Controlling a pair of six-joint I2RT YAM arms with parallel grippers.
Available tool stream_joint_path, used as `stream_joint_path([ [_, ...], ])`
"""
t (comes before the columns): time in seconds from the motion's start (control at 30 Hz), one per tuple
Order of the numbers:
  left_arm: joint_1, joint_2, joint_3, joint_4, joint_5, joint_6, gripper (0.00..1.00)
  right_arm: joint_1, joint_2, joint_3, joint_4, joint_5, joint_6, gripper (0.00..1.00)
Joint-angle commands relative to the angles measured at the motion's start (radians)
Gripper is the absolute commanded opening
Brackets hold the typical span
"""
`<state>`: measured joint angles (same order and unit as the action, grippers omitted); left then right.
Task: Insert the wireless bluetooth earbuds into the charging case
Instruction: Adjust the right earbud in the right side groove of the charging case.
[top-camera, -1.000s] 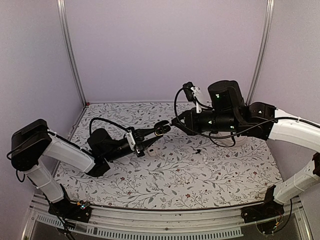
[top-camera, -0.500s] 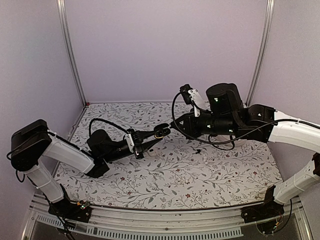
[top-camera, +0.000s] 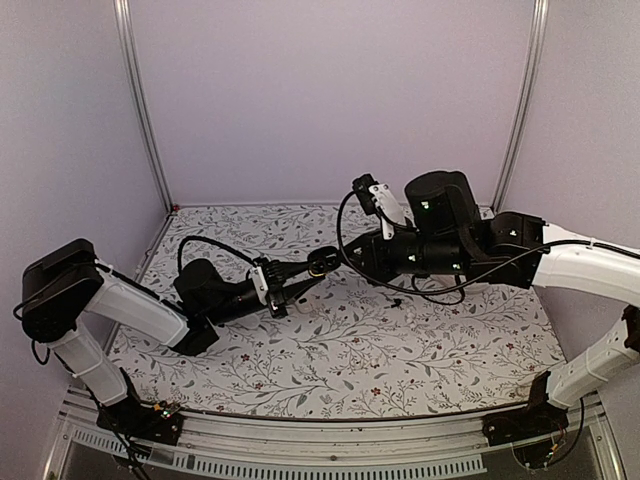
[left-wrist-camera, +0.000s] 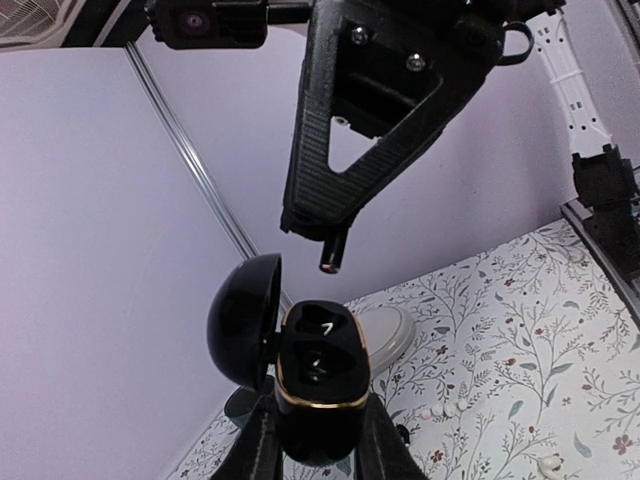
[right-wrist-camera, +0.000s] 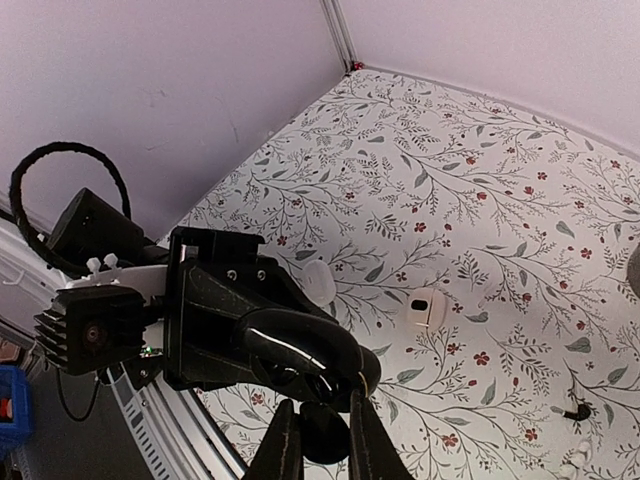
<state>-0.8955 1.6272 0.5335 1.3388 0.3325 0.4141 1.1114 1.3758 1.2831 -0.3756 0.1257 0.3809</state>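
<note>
The black charging case with a gold rim stands upright, my left gripper shut on its lower body. Its lid is swung open to the left and two dark wells face up. My right gripper hangs just above the case, shut on a black earbud whose stem tip points down at the far well with a small gap. In the top view the case sits mid-table between the left gripper and the right gripper.
A white case and a white oval object lie on the floral table cover. A grey round dish stands behind the case. Small white tips and a small black piece lie to the right.
The right arm has moved slightly left and lower, keeping the earbud just above the case. The left arm with the case has barely moved.
</note>
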Motion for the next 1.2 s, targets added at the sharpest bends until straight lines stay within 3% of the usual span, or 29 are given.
stream_joint_path([
  [0.0, 0.006, -0.018, -0.001, 0.01, 0.008, -0.014, 0.0, 0.008, 0.013, 0.021, 0.018, 0.013, 0.001, 0.11],
  [0.67, 0.001, -0.002, 0.014, 0.005, -0.033, -0.028, 0.0, 0.016, 0.038, 0.044, 0.017, 0.023, 0.04, 0.11],
  [1.17, -0.071, 0.056, 0.062, 0.04, -0.268, 0.024, 0.0, 0.016, 0.104, 0.119, -0.063, 0.086, 0.216, 0.11],
])
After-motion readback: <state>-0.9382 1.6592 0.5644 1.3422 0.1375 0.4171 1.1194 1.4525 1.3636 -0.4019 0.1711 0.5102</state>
